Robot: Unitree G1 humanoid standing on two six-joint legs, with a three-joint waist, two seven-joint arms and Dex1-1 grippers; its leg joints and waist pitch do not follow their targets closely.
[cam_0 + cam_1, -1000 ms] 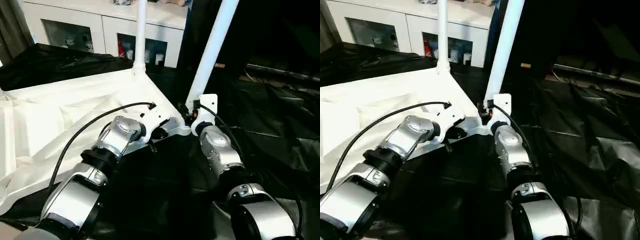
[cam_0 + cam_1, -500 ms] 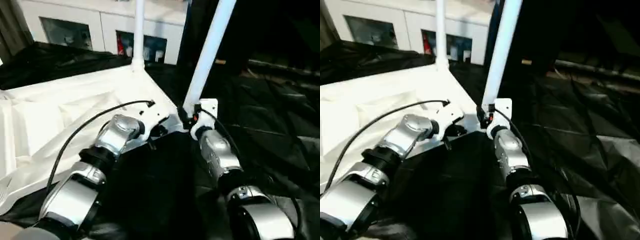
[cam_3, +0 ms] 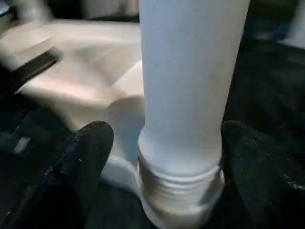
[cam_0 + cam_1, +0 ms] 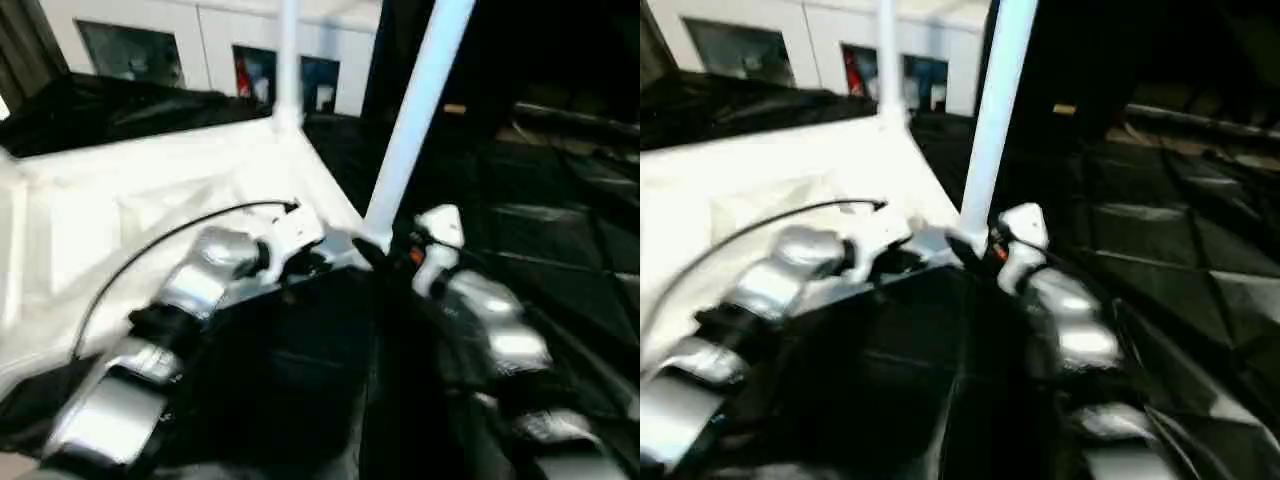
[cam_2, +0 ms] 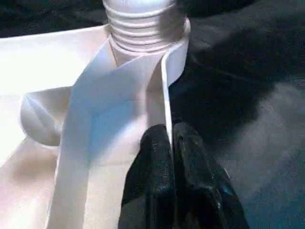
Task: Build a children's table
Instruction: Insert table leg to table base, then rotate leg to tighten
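With the upturned tabletop (image 4: pixel 130 210) at frame left on the black-draped desk (image 4: pixel 560 250), one leg (image 4: pixel 289 60) stands fitted, the left gripper (image 5: pixel 170 143) clenches the rim (image 5: pixel 165 95), and the right gripper (image 3: pixel 162 157), fingers released, straddles a second leg (image 3: pixel 190 71) with threads exposed.

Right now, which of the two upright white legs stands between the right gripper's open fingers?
The nearer leg, at the tabletop's near corner, flanked by the right gripper; the far leg stands untouched.
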